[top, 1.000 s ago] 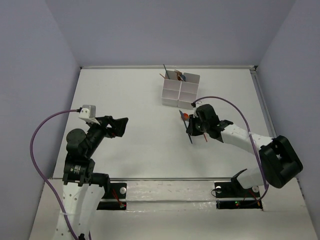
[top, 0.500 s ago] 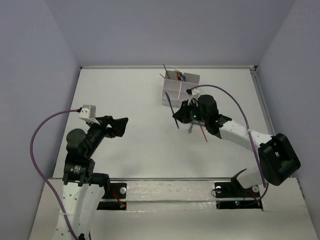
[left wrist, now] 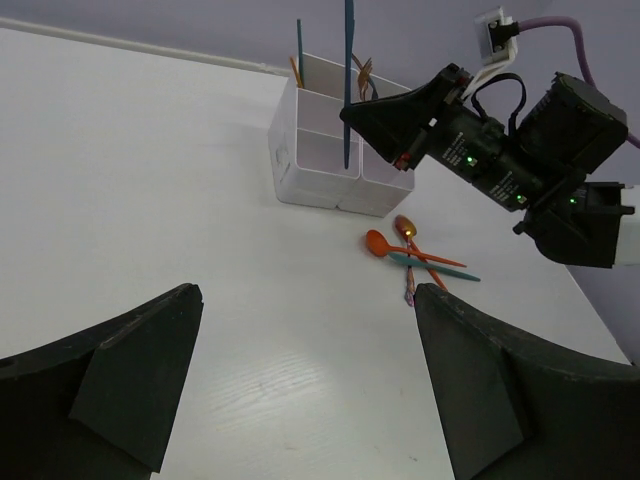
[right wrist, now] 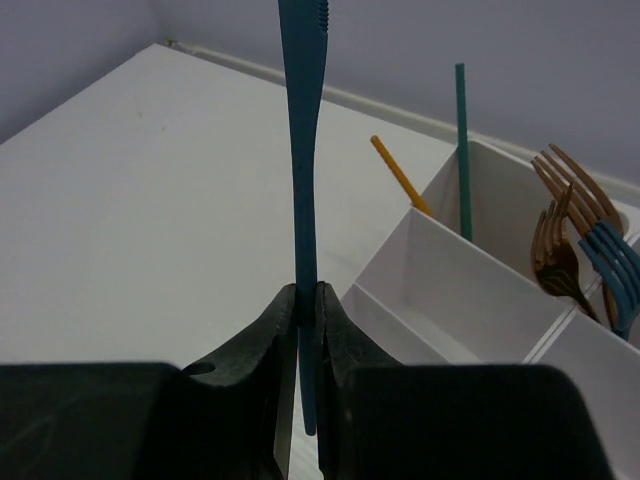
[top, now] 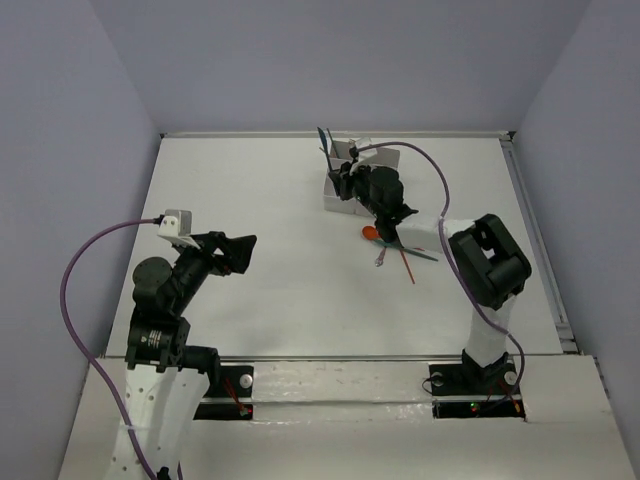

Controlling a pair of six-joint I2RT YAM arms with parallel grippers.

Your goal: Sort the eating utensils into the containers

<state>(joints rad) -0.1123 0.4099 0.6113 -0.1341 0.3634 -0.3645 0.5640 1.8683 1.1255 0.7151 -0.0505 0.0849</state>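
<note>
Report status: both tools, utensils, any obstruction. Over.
Left tool open, empty. Right tool shut on blue utensil, upright beside containers. More utensils loose on table. Nothing seen blocking.

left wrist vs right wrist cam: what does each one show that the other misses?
Left wrist only: loose utensils lying on the table beside the white box. Right wrist only: a blue fork next to brown forks in the box. Both: the box, plus the long blue utensil held upright in the right gripper, jaws shut on it.
</note>
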